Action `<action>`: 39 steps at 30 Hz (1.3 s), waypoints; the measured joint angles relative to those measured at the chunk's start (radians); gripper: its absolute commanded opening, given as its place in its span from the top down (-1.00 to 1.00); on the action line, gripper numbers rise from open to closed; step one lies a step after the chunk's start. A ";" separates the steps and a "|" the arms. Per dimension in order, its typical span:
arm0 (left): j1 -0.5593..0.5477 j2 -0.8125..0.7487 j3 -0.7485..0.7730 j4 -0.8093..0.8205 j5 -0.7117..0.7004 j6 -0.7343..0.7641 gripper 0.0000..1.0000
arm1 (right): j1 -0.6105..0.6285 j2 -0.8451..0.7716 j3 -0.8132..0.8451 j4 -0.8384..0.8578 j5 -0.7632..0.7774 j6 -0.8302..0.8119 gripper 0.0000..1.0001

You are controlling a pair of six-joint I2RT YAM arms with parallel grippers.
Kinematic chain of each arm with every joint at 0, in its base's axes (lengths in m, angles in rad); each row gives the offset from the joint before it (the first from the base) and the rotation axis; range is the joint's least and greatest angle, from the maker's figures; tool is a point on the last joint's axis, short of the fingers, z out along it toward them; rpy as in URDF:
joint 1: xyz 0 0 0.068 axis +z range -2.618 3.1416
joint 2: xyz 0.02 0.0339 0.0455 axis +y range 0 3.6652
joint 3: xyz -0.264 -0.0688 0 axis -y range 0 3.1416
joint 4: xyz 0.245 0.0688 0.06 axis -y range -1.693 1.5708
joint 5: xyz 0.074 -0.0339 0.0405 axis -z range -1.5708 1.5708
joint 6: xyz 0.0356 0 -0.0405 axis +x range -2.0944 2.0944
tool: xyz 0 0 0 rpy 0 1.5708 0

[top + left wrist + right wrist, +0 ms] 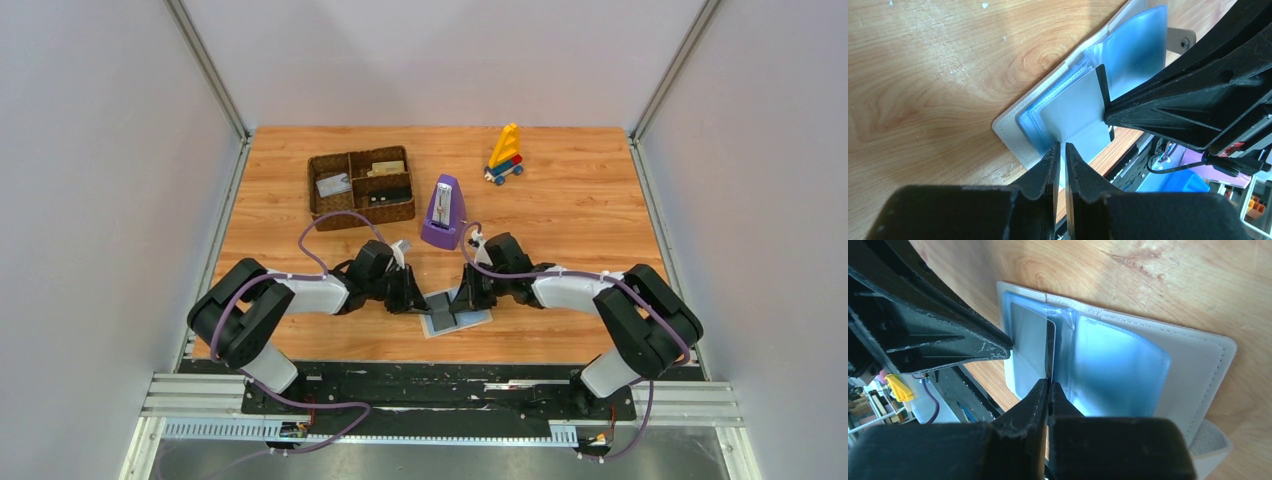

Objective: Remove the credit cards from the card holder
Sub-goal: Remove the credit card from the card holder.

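Pinching a half-exposed credit card [1073, 112] in the card holder [1010, 135], which lies open on the table [923, 75] between the arms.
Left fingers [1044, 167] are nearly shut on the holder's left side and right fingers [1032, 401] are shut on the card's edge; light, stiff and slick, it probably pulls best by its exposed edge.

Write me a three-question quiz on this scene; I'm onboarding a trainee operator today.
1. True or false: the card holder lies open on the table.
2. What stands nearest the woven tray? A) purple metronome B) mug C) stapler
3. Which end effector pinches the edge of the card that juts past the holder?
Key: 1 true; 2 A; 3 the right end effector.
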 measured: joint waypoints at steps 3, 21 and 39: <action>0.000 0.000 0.004 -0.012 -0.003 0.006 0.67 | -0.012 0.000 -0.005 0.016 -0.024 0.002 1.00; 0.000 0.000 0.035 -0.086 -0.021 0.051 0.67 | -0.065 -0.085 -0.031 -0.004 -0.045 -0.001 1.00; 0.000 0.004 0.036 -0.087 -0.020 0.059 0.67 | -0.132 -0.139 -0.031 -0.075 -0.124 -0.034 1.00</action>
